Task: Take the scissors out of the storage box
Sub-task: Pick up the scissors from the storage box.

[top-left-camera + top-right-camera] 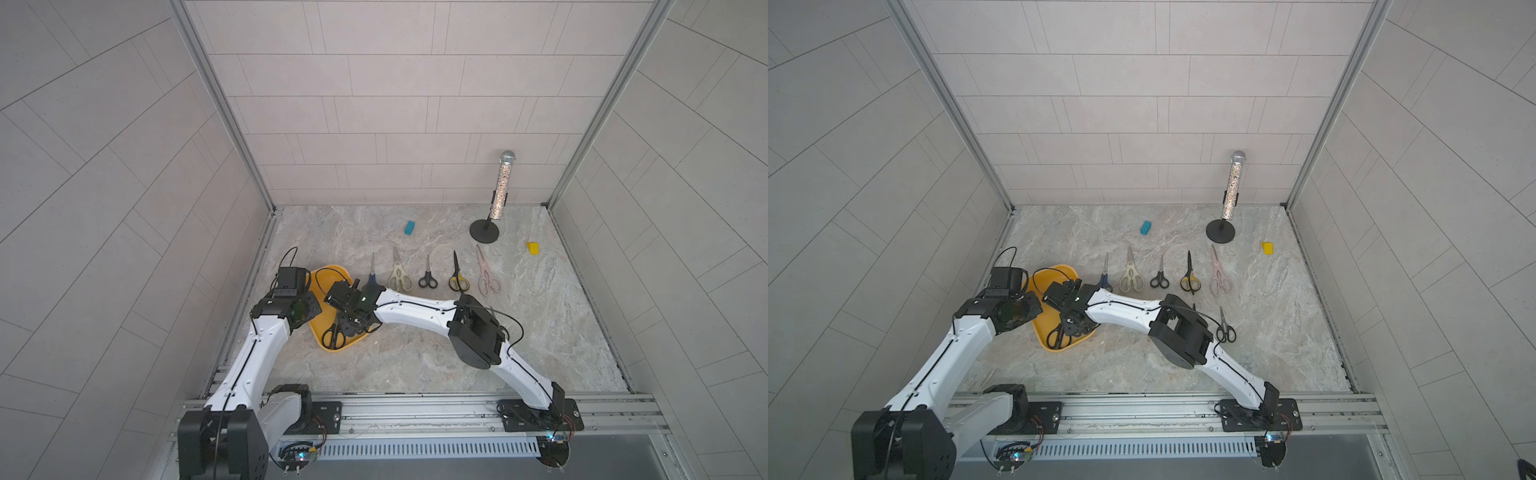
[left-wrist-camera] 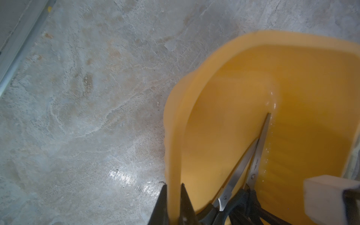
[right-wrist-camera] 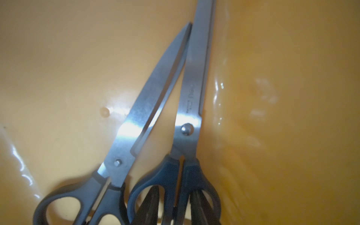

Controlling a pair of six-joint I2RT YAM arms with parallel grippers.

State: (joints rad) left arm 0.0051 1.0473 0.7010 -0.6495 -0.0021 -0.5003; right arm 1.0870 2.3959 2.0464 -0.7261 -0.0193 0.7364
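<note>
- Right hand sits nearest the lens. Its dark fingers reach down through the two handle loops of the long-bladed scissors, straddling the shanks; we cannot tell whether the grip has closed.
- Beside these lies a shorter grey-handled pair, its blade tip touching the longer blade. Both rest flat on the floor of the storage box.
- Left hand is clamped on the box wall, bracing it on the table.
- We judge the scissors stiff, blade-heavy and slick on smooth plastic. The moulded shanks offer the surest hold, and the touching pair may drag along.
- Outside the box, five pairs lie in a row on the table, from the blue-handled pair to the pale pink pair. A small black pair shows in a top view, just beside the right arm's elbow.
- Cut off by the frame are the long blade's tip and part of the loops. In both top views the right hand covers much of the box, so we cannot count the pairs inside.
</note>
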